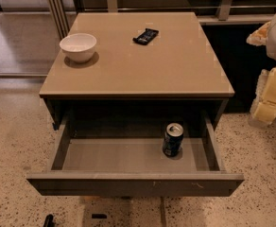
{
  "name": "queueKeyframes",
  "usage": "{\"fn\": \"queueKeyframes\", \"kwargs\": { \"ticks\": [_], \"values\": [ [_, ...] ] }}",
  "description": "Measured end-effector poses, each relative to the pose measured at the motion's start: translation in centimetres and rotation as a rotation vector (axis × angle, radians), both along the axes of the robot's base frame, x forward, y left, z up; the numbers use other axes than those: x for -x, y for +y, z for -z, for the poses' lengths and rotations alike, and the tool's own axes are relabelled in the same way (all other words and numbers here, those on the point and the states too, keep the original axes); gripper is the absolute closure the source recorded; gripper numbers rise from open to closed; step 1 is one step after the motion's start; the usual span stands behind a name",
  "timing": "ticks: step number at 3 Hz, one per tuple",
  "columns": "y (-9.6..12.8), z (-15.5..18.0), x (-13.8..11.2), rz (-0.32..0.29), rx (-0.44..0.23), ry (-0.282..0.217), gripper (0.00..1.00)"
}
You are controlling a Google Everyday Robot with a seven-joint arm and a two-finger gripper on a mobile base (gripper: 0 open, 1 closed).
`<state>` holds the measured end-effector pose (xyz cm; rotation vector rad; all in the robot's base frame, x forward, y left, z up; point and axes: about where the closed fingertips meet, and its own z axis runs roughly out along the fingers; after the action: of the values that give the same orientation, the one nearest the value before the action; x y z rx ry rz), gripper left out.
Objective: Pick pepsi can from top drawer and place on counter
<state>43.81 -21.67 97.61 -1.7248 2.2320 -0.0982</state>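
Observation:
The pepsi can (173,139), dark blue with a silver top, stands upright on the grey floor of the top drawer (128,182), right of the middle. The drawer is pulled fully out from under the counter (142,60), a tan-beige square top. My gripper (270,96) shows as a white and pale yellow shape at the right edge of the view, up beside the cabinet's right side, well to the right of the can and apart from it. It holds nothing that I can see.
A white bowl (78,46) sits at the counter's left edge. A flat black wrapped bar (146,36) lies near the counter's back middle. Speckled floor surrounds the cabinet. A dark low ledge and railing run behind and to the right.

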Motion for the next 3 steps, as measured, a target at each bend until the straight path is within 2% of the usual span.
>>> {"fn": "queueKeyframes", "kwargs": {
  "ticks": [1, 2, 3],
  "values": [
    [0.0, 0.1, -0.1, -0.001, -0.005, -0.004, 0.02],
    [0.2, 0.5, -0.2, -0.005, -0.023, -0.016, 0.25],
    [1.4, 4.7, -0.7, -0.006, -0.123, 0.0, 0.48]
  ]
}}
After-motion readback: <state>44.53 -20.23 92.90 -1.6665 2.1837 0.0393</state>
